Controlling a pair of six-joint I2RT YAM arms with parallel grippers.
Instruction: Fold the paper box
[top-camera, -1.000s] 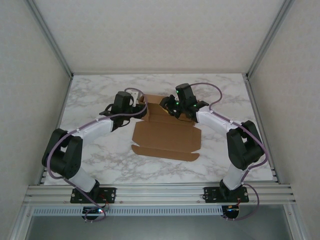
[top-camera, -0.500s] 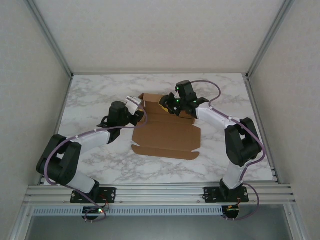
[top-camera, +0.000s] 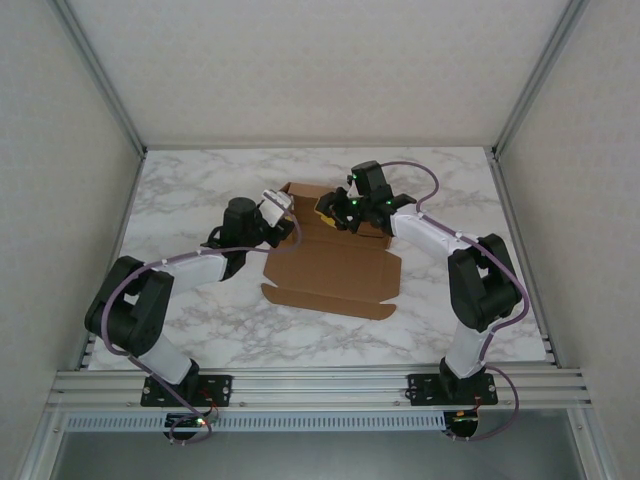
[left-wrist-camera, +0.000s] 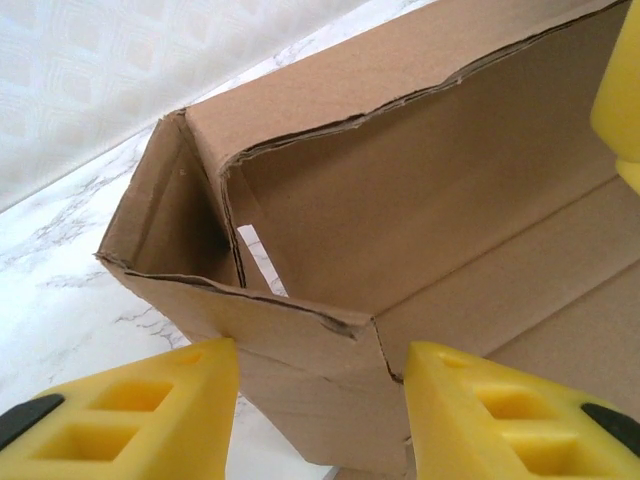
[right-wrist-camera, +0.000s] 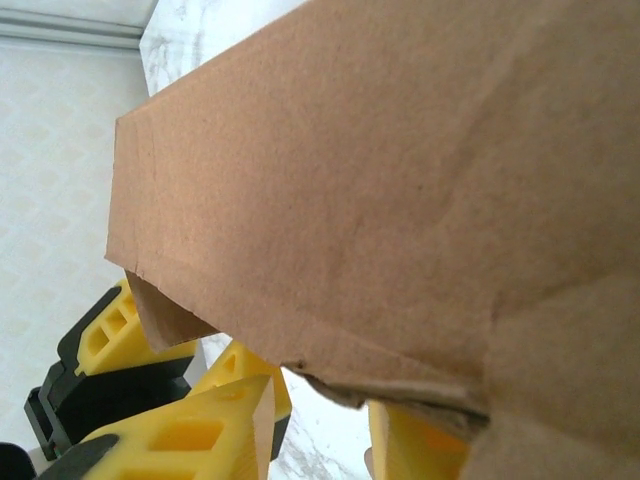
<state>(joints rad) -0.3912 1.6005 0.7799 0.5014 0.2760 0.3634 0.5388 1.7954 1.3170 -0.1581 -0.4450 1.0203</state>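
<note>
Left gripper (left-wrist-camera: 322, 348) is sitting part open, yellow fingers (left-wrist-camera: 150, 420) straddling the raised corner wall of the paper box (top-camera: 335, 265) directly ahead, nothing clamped. Right gripper (right-wrist-camera: 320, 400) is gaping a little too, with a cardboard flap lying across one finger.

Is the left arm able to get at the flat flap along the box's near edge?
Probably yes: that flap lies uncovered on the table, with nothing between it and the left gripper.
</note>
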